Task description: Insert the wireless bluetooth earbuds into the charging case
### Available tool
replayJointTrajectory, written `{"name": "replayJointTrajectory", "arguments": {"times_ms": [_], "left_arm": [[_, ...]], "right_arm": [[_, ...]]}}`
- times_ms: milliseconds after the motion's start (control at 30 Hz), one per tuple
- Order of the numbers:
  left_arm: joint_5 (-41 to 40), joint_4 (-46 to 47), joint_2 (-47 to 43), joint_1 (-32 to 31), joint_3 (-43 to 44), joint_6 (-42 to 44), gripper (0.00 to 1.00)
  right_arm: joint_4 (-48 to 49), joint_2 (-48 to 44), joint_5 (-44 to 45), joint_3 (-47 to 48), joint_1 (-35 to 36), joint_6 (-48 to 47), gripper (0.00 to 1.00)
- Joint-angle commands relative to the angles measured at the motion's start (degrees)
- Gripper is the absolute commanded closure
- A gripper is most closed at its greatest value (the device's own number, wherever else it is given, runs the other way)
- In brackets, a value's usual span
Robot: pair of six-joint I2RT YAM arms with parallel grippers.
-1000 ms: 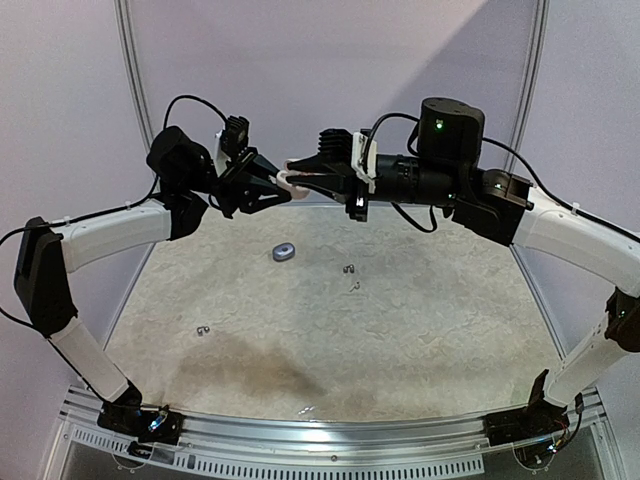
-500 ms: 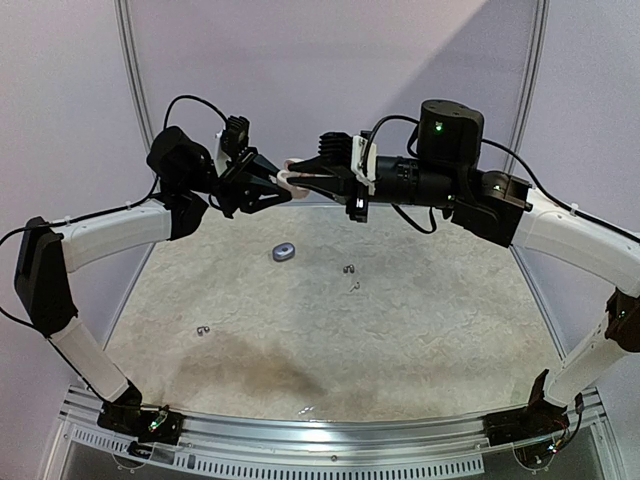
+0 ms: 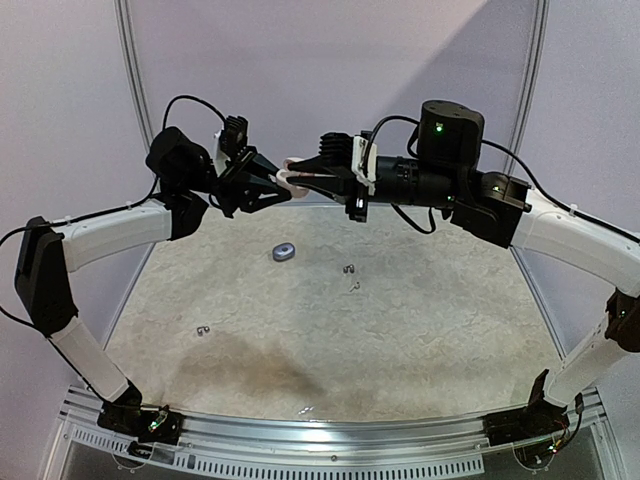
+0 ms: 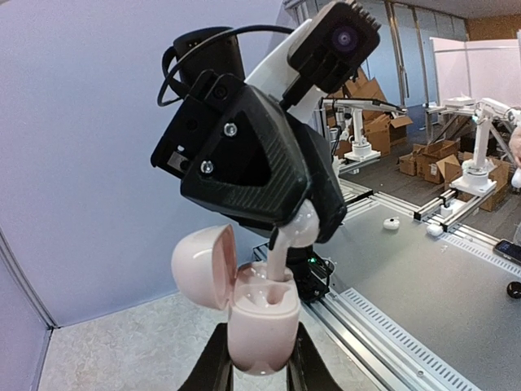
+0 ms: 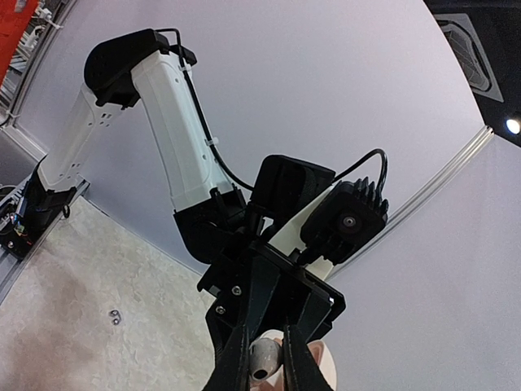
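the two arms meet high over the far edge of the surface [image 3: 420, 330], close to the back wall and well above the mottled top. the left fingers [image 4: 213, 366] are clenched on the lower body of the pale pink charging case [image 4: 259, 326], which stands upright with its hinged lid [image 4: 203, 265] swung open to the left. the right fingers [image 5: 231, 366] come in from the right and pinch a whitish earbud [image 4: 289, 240] by its rounded head; its stem points down into one well of the case, though whether it touches the bottom is hard to tell from here. down on the surface a dark grey case [image 3: 284, 252] lies shut, left of centre and toward the far side. two tiny earbud pieces [image 3: 349, 266] sit close together just right of it, and another pair [image 3: 203, 331] lies well apart toward the left edge; all are too small to tell their colour. the broad middle and near part of the surface lies open between the arms, bounded by the metal rail [image 3: 330, 432] along the near edge, where both bases are bolted.
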Motion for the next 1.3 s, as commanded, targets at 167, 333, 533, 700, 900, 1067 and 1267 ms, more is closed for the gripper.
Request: {"name": "replayJointTrajectory", "arguments": {"times_ms": [167,333,533,700,900,1067,1267], "left_arm": [[-1.0,4.3,0.6,-0.7,0.1,-1.3,1.00],[-1.2,5.0,0.7,-0.6,-0.1,-2.4,1.00],[-1.2,5.2,0.7,-0.5,-0.2,-2.5,1.00],[-1.7,5.5,0.7,-0.5,-0.2,-2.9,1.00],[-2.6,6.7,0.7,-0.2,-0.7,-4.1,1.00],[-3.5,7.6,0.9,-0.2,-0.8,-4.3,1.00],[-4.0,8.0,0.8,0.0,-1.1,-4.8,1.00]], "right_arm": [[1.3,2.1,-0.3,-2.2,-1.0,3.3,0.91],[3.4,1.9,0.4,-3.7,-1.3,5.2,0.88],[3.5,2.0,1.9,-4.0,-1.7,5.4,0.86],[4.7,1.8,1.3,-4.6,-1.8,6.3,0.85],[8.8,0.8,1.3,-7.2,-1.9,9.1,0.83],[17.9,1.0,1.1,-8.9,-1.9,14.6,0.85],[22.2,1.3,2.4,-10.7,-1.9,18.8,0.86]]}}
